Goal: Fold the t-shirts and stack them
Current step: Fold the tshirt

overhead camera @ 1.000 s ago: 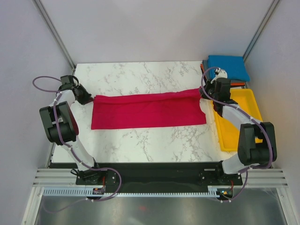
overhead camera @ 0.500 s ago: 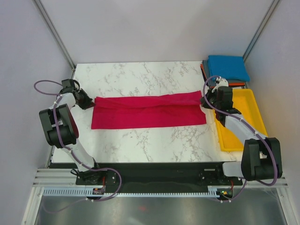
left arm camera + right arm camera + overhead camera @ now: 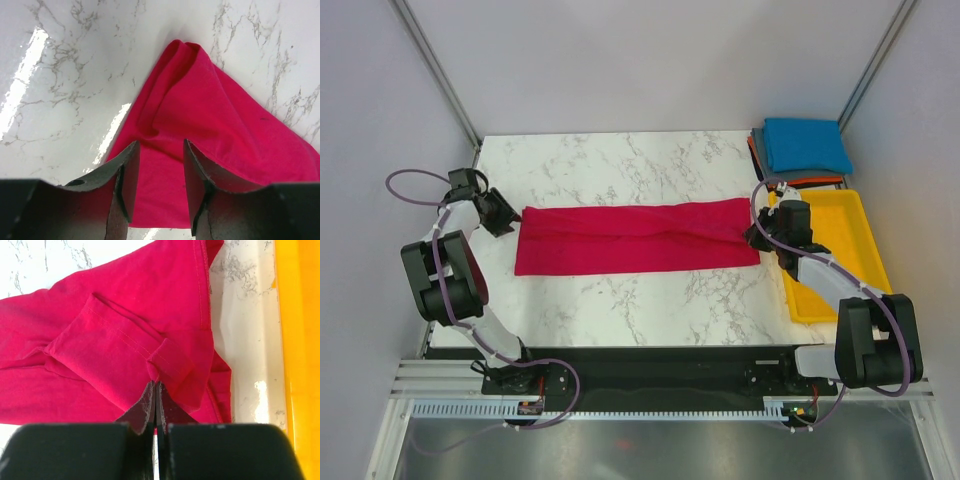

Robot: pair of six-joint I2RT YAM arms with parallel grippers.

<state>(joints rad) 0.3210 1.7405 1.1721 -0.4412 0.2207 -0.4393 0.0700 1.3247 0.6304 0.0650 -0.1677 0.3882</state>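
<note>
Across the table (image 3: 620, 170) from 9 to 3 o'clock lies the crimson t-shirt (image 3: 638, 238). The left gripper (image 3: 159, 150) stands half open, empty; the right gripper (image 3: 155, 385) (shut tight) pinches the 3 o'clock end. A 1-sided pull could drag it askew.

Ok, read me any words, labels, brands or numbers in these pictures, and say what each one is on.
No text is readable anywhere. The crimson-red cloth t-shirt shows plain fabric and stitching only; the folded bright blue t-shirt, the yellow plastic tray and the white marble-patterned table are unmarked.
</note>
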